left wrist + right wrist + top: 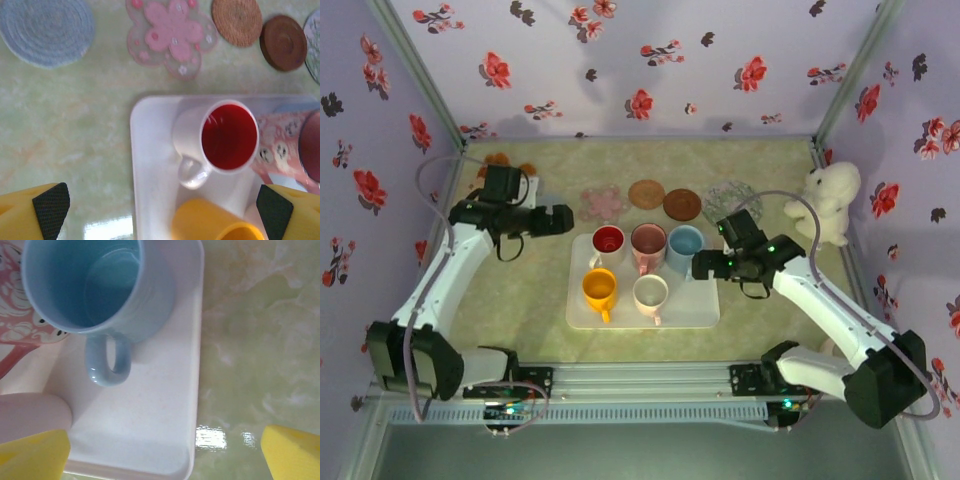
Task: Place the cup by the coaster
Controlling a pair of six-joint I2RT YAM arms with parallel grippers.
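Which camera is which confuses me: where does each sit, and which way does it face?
Top external: above and behind the robot, facing down; both arms, left pincer, right pincer.
Left wrist: on that wrist, looking down past its yellow fingers at the red-lined white mug on the white tray.
Right wrist: looking down past its yellow fingers at the light blue ceramic mug.
Shared: all three show the tray.

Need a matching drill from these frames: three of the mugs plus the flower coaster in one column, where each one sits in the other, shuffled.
Things:
1 red-lined mug
2 blue mug
3 yellow mug
4 flower coaster

Places:
a tray, near-left corner
b table, beyond the tray
c tray, far-right corner
d tray, far-left corner

Pairs: 1-d, 2-c, 3-a, 4-b
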